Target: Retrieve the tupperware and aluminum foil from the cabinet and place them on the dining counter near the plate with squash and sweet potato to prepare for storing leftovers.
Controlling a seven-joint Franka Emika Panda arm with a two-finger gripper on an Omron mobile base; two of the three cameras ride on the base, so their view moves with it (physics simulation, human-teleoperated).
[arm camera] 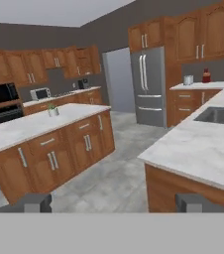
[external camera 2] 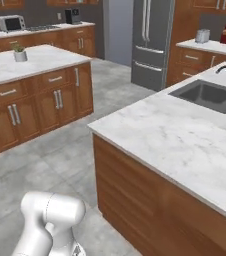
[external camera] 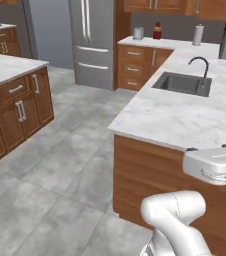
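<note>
jaws (arm camera: pixel 114 202) wide apart and empty, level with the dining counter (arm camera: pixel 203 149) edge, touching nothing

Soft, even light fills the kitchen with no clear source, and shadows are faint. The marble dining counter (external camera: pixel 185 115) looks bright without glare, while the refrigerator (external camera 2: pixel 152 40) shows pale streaks. Everything appears slightly soft and low-detail.

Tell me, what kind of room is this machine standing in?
A home kitchen, and a rendered one by the look of it. A steel refrigerator stands at the back, a marble counter holds a dark sink with a black faucet, and a microwave sits on a far counter.
</note>
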